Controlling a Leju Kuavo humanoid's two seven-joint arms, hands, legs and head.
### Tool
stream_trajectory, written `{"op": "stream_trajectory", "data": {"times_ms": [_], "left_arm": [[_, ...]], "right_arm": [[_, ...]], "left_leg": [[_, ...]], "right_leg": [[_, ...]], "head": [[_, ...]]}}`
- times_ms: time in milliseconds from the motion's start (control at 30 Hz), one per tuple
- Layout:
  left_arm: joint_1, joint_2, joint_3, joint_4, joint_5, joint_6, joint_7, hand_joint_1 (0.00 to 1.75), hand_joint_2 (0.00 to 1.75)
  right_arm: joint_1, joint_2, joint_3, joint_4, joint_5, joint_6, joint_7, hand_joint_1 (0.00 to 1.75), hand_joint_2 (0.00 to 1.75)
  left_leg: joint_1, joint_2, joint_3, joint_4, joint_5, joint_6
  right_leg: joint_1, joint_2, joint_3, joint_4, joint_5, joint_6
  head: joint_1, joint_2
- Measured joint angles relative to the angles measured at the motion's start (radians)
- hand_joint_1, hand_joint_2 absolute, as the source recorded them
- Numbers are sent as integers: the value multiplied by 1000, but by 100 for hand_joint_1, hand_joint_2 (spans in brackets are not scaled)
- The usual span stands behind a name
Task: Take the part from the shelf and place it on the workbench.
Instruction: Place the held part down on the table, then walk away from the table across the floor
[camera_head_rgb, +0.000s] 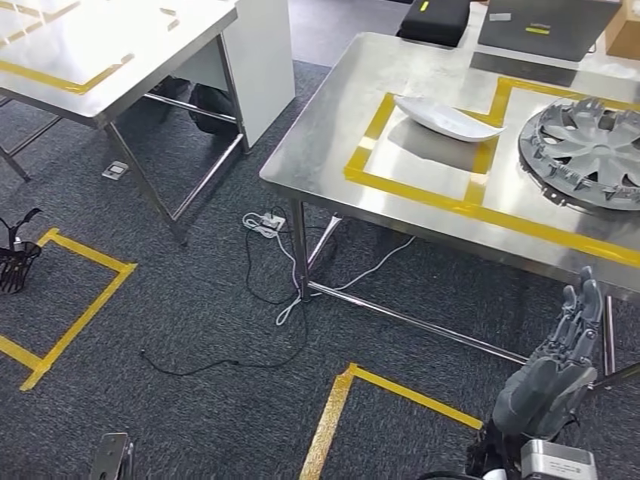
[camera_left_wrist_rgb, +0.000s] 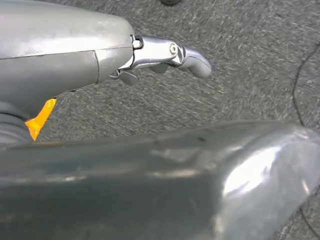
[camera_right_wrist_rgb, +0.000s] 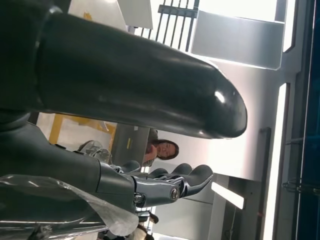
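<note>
Right hand low beside the workbench, fingers straight, slightly apart, holding nothing. Left hand down over grey carpet, fingers extended, empty too. The white part lies on the workbench inside the yellow tape outline, with a grey wheel cover just beside it. Cables trail around the bench leg. A person sits behind.
</note>
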Motion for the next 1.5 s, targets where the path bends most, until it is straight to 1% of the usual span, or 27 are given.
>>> {"op": "stream_trajectory", "data": {"times_ms": [67, 167, 233, 300, 333, 367, 433, 500, 567, 600, 667, 700, 733, 800, 833, 867, 933, 1000, 1067, 1100, 1167, 1200, 1267, 1333, 1367, 1433, 1500], "left_arm": [[-1, 0, 0, 0, 0, 0, 0, 0, 0], [0, 0, 1, 0, 1, 0, -1, 0, 0], [0, -1, 1, 0, 2, 0, -1, 0, 0], [-1, 0, 1, 0, 2, 0, -1, 0, 0], [0, 0, 1, 0, 2, 0, -1, 0, 0], [0, 0, 2, 0, 2, 0, -1, 0, 0], [0, -1, 2, 0, 2, 0, -1, 0, 0], [1, -2, 2, 0, 2, 0, -1, 0, 0], [1, -2, 2, 0, 2, 0, -1, 0, 0], [1, -2, 2, 0, 2, 0, -1, 0, 0], [4, 0, 2, 0, 2, 0, -1, 0, 0], [7, 0, 3, 0, 3, 0, -1, 0, 0], [9, 0, 3, 0, 3, 0, -1, 0, 0], [12, -1, 3, 0, 3, -2, -2, 0, 0], [12, -1, 3, 0, 3, -2, -2, 0, 0], [11, 0, 3, 0, 3, -3, -2, 0, 0], [11, 0, 3, 0, 3, -3, -2, 0, 0], [11, 0, 3, 0, 3, -4, -3, 0, 0], [9, 0, 3, 0, 3, -4, -5, 0, 0], [8, 0, 3, 0, 3, -4, -6, 0, 0], [9, 0, 4, 0, 3, -5, -7, 0, 0], [10, -1, 4, 0, 3, -5, -7, 0, 0], [9, -2, 4, 0, 3, -6, -8, 0, 0], [8, -1, 4, 0, 3, -6, -8, 0, 0], [9, -1, 4, 0, 3, -6, -8, 0, 0], [9, 0, 4, 0, 3, -6, -8, 0, 0], [8, -1, 4, 0, 3, -6, -8, 0, 0]], "right_arm": [[0, 0, 1, -1, 1, -1, -1, 0, 0], [2, 0, 2, -1, 2, -3, -1, 0, 0], [3, 0, 2, -1, 2, -3, -1, 0, 0], [4, 0, 2, -1, 2, -4, -1, 0, 0], [4, 0, 2, -1, 1, -4, -1, 0, 0], [4, 0, 2, -1, 1, -4, -1, 0, 0], [4, 0, 2, -1, 1, -4, -1, 0, 0], [3, 0, 2, -1, 1, -4, -1, 0, 0], [2, 0, 2, -2, 2, -4, -1, 0, 0], [2, 0, 2, -3, 2, -4, -1, 0, 0], [4, 0, 3, -3, 2, -4, -1, 0, 0], [4, 0, 3, -3, 2, -4, -1, 0, 0], [5, 0, 4, -3, 2, -4, 0, 0, 0], [5, 0, 5, -3, 2, -4, 0, 0, 0], [5, 0, 6, -3, 3, -4, 0, 0, 0], [5, 0, 6, -3, 3, -4, 1, 0, 0], [5, 0, 7, -3, 4, -4, 3, 0, 0], [5, 0, 8, -3, 5, -3, 5, 0, 0], [3, 0, 9, -3, 6, -2, 6, 0, 0], [2, 0, 9, -3, 7, -2, 7, 0, 0], [3, 0, 11, -3, 8, -2, 7, 0, 0], [3, 0, 12, -3, 9, -2, 7, 0, 0], [4, 0, 12, -3, 9, -3, 8, 0, 0], [4, 0, 12, -3, 9, -3, 8, 0, 0], [4, 0, 12, -3, 9, -3, 8, 0, 0], [4, 0, 12, -3, 8, -3, 8, 0, 0], [2, 0, 13, -3, 9, -3, 9, 0, 0]], "left_leg": [[-4, -2, 62, -103, -25, 11], [-8, 1, 50, -125, -13, 39], [-6, 6, 25, -130, 11, 57], [-9, 8, -8, -129, 36, 65], [-11, 8, -26, -128, 50, 66], [-13, 9, -44, -127, 64, 66], [-15, 9, -78, -125, 90, 63], [-17, 8, -102, -121, 113, 57], [-20, 7, -114, -117, 134, 48], [-20, 7, -118, -117, 144, 42], [-17, 6, -126, -118, 156, 30], [-15, 5, -132, -107, 137, 24], [-14, 4, -140, -78, 97, 17], [-9, 4, -160, 36, -17, 7], [-8, 4, -167, 104, -56, 3], [-7, 4, -167, 155, -69, 2], [-7, 4, -127, 164, -33, 3], [-8, 3, -31, 42, 1, 11], [-11, 1, 47, -83, -12, 22], [-14, 0, 59, -112, -21, 27], [-14, 3, 46, -124, -11, 42], [-13, 5, 35, -127, 0, 50], [-11, 9, 8, -133, 26, 65], [-13, 10, -23, -132, 50, 71], [-14, 10, -39, -131, 63, 71], [-16, 11, -72, -129, 88, 69], [-17, 10, -101, -124, 111, 63]], "right_leg": [[1, -1, -17, 13, 12, 10], [-3, 1, -33, 20, 16, 29], [-6, 6, -59, 75, -53, 38], [-7, 9, -94, 195, -152, 42], [-7, 9, -104, 255, -178, 44], [-7, 9, -104, 294, -179, 44], [-7, 9, -54, 273, -122, 41], [-6, 9, 60, 131, -80, 35], [-4, 9, 156, -15, -97, 28], [-2, 10, 176, -51, -107, 25], [-2, 8, 162, -57, -99, 16], [-3, 7, 151, -56, -88, 9], [-4, 5, 138, -56, -75, 1], [-4, 3, 110, -53, -51, -8], [-3, 2, 96, -50, -39, -9], [-2, 1, 80, -44, -28, -8], [-1, 1, 45, -26, -11, -7], [1, 1, 11, -6, 1, -2], [3, 1, -10, 6, 13, 6], [4, 0, -17, 9, 20, 12], [2, 1, -28, 10, 32, 24], [1, 3, -38, 18, 20, 29], [-1, 7, -68, 80, -58, 37], [-2, 9, -98, 200, -151, 41], [-2, 9, -102, 253, -167, 43], [-2, 9, -73, 279, -130, 43], [-2, 8, 20, 176, -76, 40]], "head": [[0, 0], [1, 0], [4, 0], [8, 0], [9, 0], [9, 0], [9, 0], [9, 0], [8, 0], [8, 0], [6, 0], [5, 0], [3, 0], [-2, 0], [-3, 0], [-3, 0], [-4, 0], [-4, 0], [-3, 0], [-3, 0], [-4, 0], [-3, 0], [-3, 0], [-1, 0], [-1, 0], [-2, 0], [-2, 0]]}}
